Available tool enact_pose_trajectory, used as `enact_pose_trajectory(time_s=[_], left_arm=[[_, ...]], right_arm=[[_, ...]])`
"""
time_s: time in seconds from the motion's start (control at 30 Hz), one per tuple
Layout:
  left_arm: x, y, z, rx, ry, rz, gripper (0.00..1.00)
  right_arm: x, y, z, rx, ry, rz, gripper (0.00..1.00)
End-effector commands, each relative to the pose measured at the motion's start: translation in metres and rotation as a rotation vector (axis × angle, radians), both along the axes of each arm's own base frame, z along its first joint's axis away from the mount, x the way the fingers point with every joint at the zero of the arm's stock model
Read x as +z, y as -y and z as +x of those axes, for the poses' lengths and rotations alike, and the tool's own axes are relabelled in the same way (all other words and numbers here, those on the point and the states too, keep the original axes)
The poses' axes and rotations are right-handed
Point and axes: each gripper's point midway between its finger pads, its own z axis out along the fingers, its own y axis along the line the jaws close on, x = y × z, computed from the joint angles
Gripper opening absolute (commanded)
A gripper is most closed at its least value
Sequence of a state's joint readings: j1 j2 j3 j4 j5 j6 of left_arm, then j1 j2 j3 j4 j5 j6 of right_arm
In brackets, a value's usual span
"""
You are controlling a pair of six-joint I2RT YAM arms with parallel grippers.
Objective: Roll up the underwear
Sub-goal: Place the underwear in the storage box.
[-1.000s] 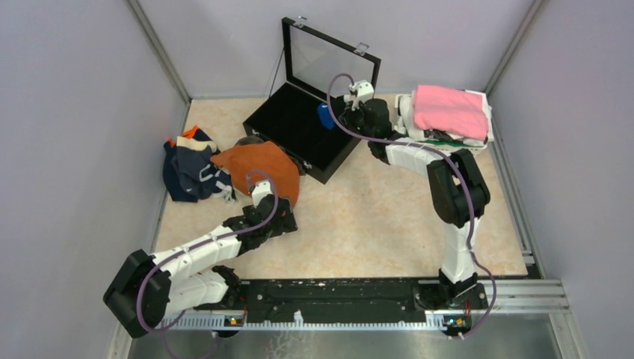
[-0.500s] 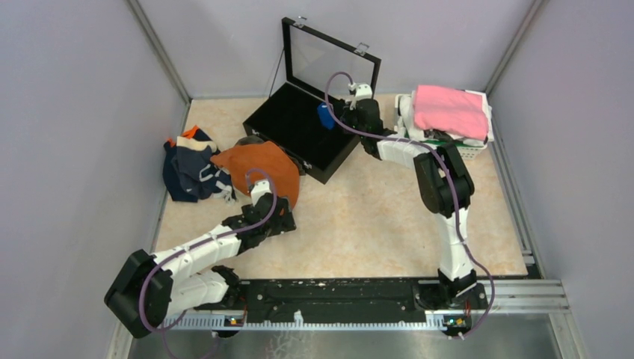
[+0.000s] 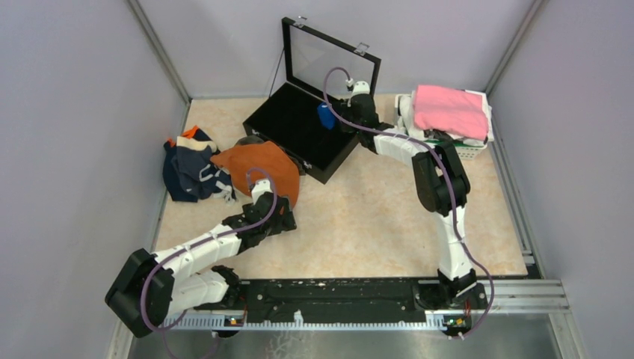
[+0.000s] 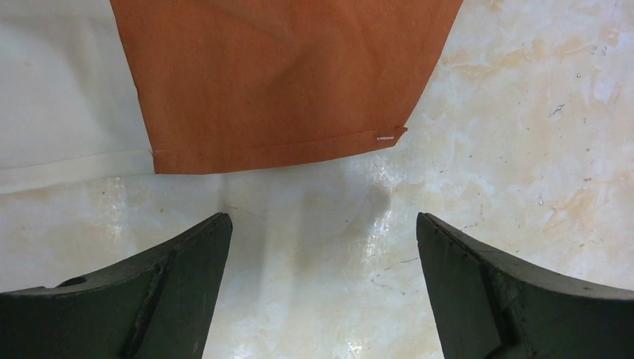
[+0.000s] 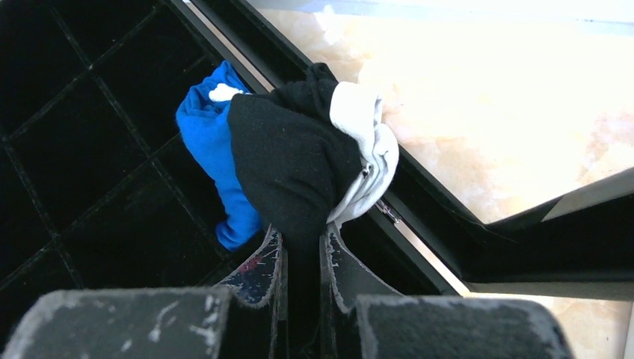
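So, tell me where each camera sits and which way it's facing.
Top external: above and behind the arm bases, looking down on the table; both arms show.
Left wrist: on the left arm, facing down at the orange underwear hem; left hand open.
Right wrist: over the black case, right hand shut on black underwear.
Shared: top and right wrist both show the blue underwear.
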State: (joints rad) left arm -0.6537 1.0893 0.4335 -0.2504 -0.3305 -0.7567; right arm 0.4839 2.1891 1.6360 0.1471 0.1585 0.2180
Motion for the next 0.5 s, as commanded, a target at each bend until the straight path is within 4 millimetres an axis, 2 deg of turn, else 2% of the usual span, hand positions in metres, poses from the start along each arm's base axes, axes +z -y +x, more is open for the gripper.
enact_pose_trajectory(time_s=[0.0,0.17,0.47], left_arm=[[0.000,0.001,0.003,-0.003,0.009,-0.008,0.99],[-0.001,0.001,0.002,-0.002,0.006,-0.010,0.99],[-0.003,0.001,0.002,-0.003,0.001,-0.011,0.99]], right_arm=[[-0.022,0.018,0.001,-0.096,-0.067,-0.053,0.00],[-0.034,0.029,-0.003,-0.145,-0.114,-0.088,0.00],[-0.058,0.033,-0.015,-0.144,-0.210,-0.121,0.00]])
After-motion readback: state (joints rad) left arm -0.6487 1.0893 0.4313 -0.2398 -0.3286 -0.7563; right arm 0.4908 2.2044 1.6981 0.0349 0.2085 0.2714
